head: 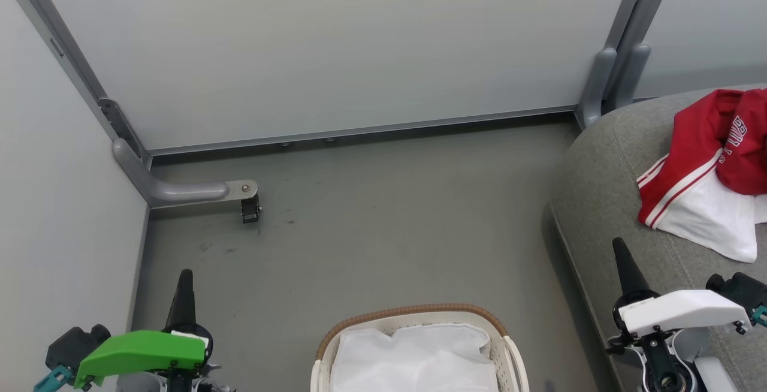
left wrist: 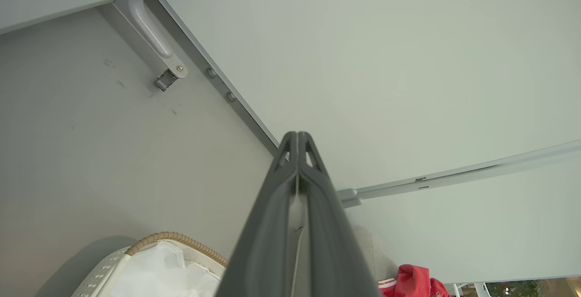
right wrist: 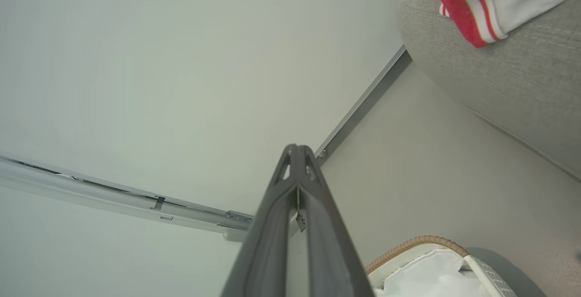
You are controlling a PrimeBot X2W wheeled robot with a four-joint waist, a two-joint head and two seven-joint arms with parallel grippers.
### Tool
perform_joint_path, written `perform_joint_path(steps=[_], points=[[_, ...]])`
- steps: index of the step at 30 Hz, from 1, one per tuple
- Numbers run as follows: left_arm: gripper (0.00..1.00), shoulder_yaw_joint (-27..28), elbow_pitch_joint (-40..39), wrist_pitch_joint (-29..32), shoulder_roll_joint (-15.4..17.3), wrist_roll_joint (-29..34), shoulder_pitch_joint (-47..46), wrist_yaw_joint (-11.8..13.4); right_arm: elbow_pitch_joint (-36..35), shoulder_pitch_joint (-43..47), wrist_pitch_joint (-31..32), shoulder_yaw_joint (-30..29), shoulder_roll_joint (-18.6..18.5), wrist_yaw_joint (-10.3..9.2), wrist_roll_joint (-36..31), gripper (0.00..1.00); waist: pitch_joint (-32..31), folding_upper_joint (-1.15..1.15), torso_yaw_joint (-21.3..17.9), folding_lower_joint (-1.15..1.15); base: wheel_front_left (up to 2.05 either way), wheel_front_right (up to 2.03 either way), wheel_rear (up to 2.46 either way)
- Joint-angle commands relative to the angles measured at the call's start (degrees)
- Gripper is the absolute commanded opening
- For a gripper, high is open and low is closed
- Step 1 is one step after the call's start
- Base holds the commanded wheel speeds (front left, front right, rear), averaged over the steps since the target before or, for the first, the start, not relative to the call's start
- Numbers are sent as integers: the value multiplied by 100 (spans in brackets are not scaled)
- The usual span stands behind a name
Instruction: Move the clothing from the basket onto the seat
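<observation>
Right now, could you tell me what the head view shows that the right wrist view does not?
The head view adds the left gripper with its green cover and the white lettering on the red-and-white sports clothing. The right wrist view adds a close look along the right gripper's long dark jaws, pressed shut. Both share that clothing on the large grey fabric seat and the white perforated plastic basket with its brown woven-look rim.
</observation>
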Motion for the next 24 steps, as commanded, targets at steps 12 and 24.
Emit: perform_joint_path(steps=[12,24], points=[[0,175,-108,202,38,-682,-209,-94,-153,12,214,-93,-44,-3,802,0,-6,0,-38,0,0,0,0],[0,292,-138,364,37,-1204,-248,-136,-214,32,377,-154,-48,-3,1431,0,-12,0,-76,0,0,0,0]])
